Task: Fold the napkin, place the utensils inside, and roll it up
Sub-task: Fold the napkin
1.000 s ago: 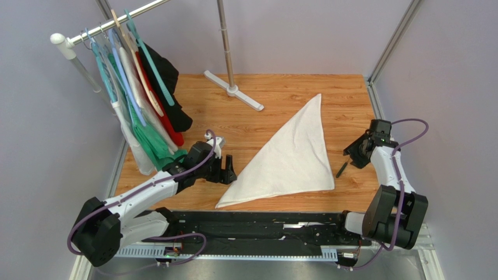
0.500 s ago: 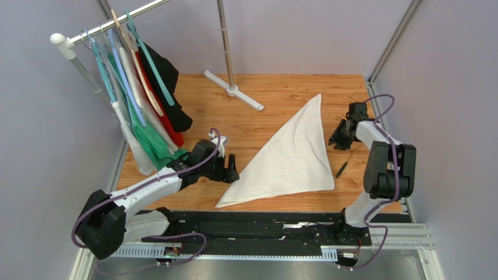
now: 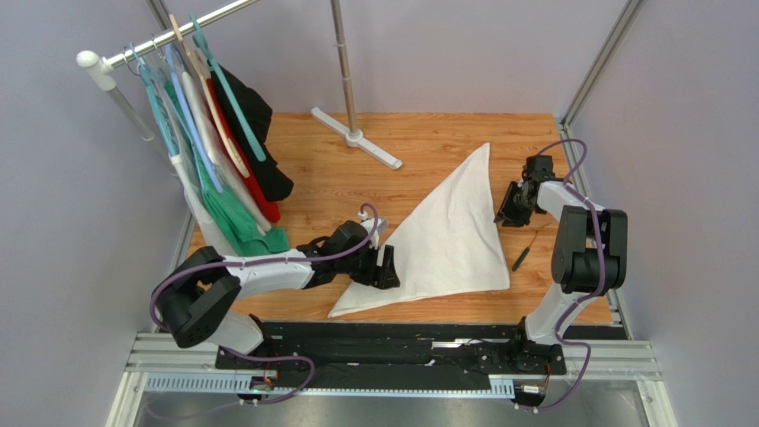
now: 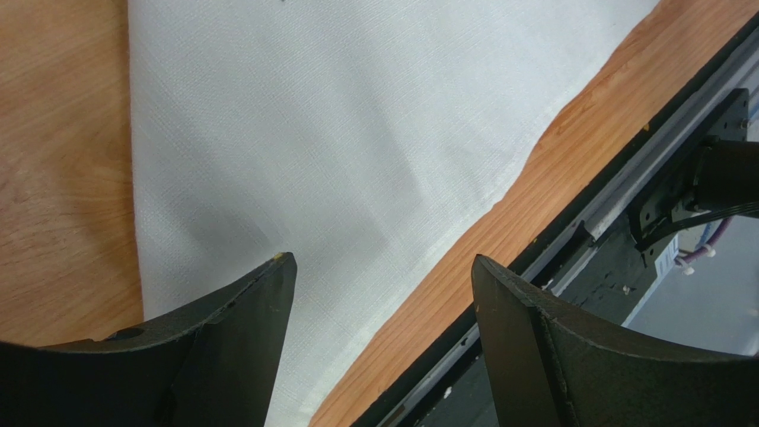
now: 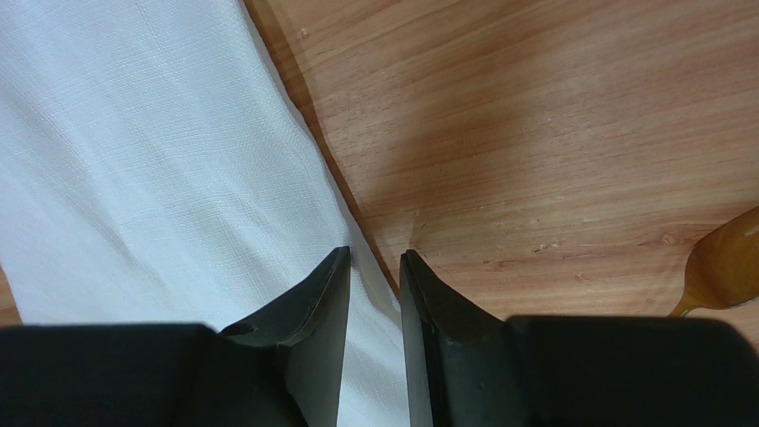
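Note:
The white napkin [image 3: 450, 236] lies flat on the wooden table, folded into a triangle. My left gripper [image 3: 387, 269] is open and hovers over the napkin's near left part; in the left wrist view [image 4: 381, 260] its jaws stand wide apart above the cloth [image 4: 312, 116] and its near edge. My right gripper [image 3: 505, 213] is at the napkin's right edge; in the right wrist view [image 5: 374, 253] its jaws are a narrow gap apart over the flat cloth edge [image 5: 134, 133]. A thin amber-brown utensil with a dark green handle [image 3: 520, 259] lies on the wood right of the napkin; its end shows in the right wrist view [image 5: 723, 267].
A clothes rail with several hangers and garments [image 3: 214, 160] stands at the left. A stand's pole and white foot [image 3: 356, 138] are at the back. The black mounting rail [image 3: 401, 338] runs along the near edge, seen also in the left wrist view [image 4: 641, 178].
My left gripper has moved right onto the napkin's near left part. My right gripper has moved from beside the utensil back and left to the napkin's right edge.

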You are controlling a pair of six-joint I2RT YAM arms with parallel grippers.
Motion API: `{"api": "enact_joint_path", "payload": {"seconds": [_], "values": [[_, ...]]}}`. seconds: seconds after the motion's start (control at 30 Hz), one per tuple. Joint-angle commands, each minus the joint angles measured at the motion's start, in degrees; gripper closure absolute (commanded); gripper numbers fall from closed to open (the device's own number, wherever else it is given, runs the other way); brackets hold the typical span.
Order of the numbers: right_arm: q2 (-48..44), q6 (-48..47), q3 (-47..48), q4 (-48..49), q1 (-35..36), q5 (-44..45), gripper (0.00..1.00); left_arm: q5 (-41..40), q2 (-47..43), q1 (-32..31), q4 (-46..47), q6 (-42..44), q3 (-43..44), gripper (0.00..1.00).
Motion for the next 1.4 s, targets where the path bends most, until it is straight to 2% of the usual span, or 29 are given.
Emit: {"api": "enact_joint_path", "payload": {"seconds": [0.0, 0.5, 0.6, 0.73, 1.37], "values": [[0.90, -3.14, 1.60, 1.39, 0.57, -0.81, 0.69, 1.01, 0.62, -0.21, 5.59, -2.63, -0.96, 0.19], [1.86, -5.61, 0.98, 2.00, 1.62, -2.57, 0.77, 0.48, 0.71, -0.38, 6.55, -3.94, -6.59, 0.19], [2.39, -5.52, 0.98, 1.91, 1.80, -2.04, 0.81, 0.22, 0.88, -0.38, 6.55, -3.77, -6.76, 0.19], [3.00, -5.52, 1.50, 1.48, 1.89, -0.90, 1.00, 0.39, 1.68, -0.38, 6.12, -3.85, -7.11, 0.19], [5.29, -5.96, 4.85, 1.12, 1.89, 4.11, 1.00, -1.01, 0.62, -0.38, 4.27, -4.29, -10.98, 0.19]]}}
